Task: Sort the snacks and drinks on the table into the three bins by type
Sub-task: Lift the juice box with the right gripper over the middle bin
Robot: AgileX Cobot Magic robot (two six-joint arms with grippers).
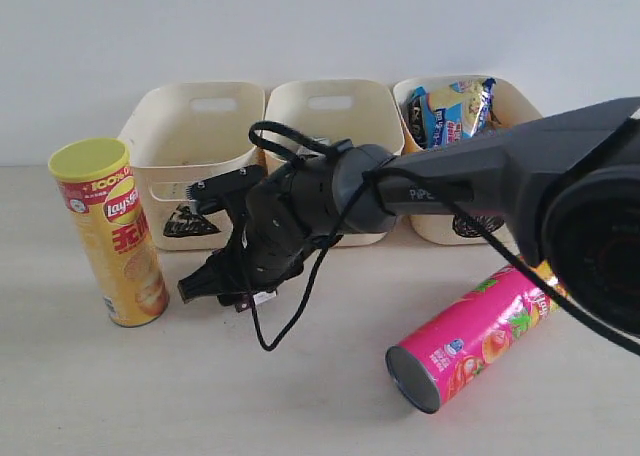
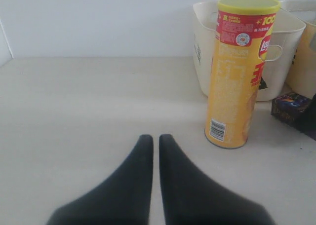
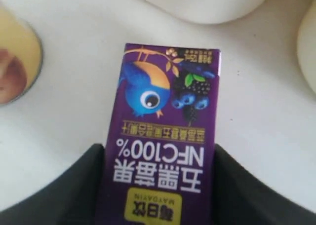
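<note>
Right pincer [image 1: 214, 284]: fingers pressed on both sides of purple carton [image 3: 163, 136], left of centre, low over table [image 1: 300, 406].
Left pincer [image 2: 155, 137]: shut, empty.
Near right: pink tube [image 1: 470, 338] lying down, unsorted.
Left: yellow tube [image 1: 112, 234] upright, unsorted.
Far: right bin [image 1: 525, 104] holding both foil bags [image 1: 452, 111]; middle bin holding white carton; left bin with nothing seen inside.
White carton: in middle bin, partly hidden by the arm.
Progress: bags and white carton done, carton in hand, tubes left; likely about half.

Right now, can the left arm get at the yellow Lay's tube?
Probably yes: only table lies between the left pincer and the upright yellow Lay's tube. The pincer is shut, so it must open first.
</note>
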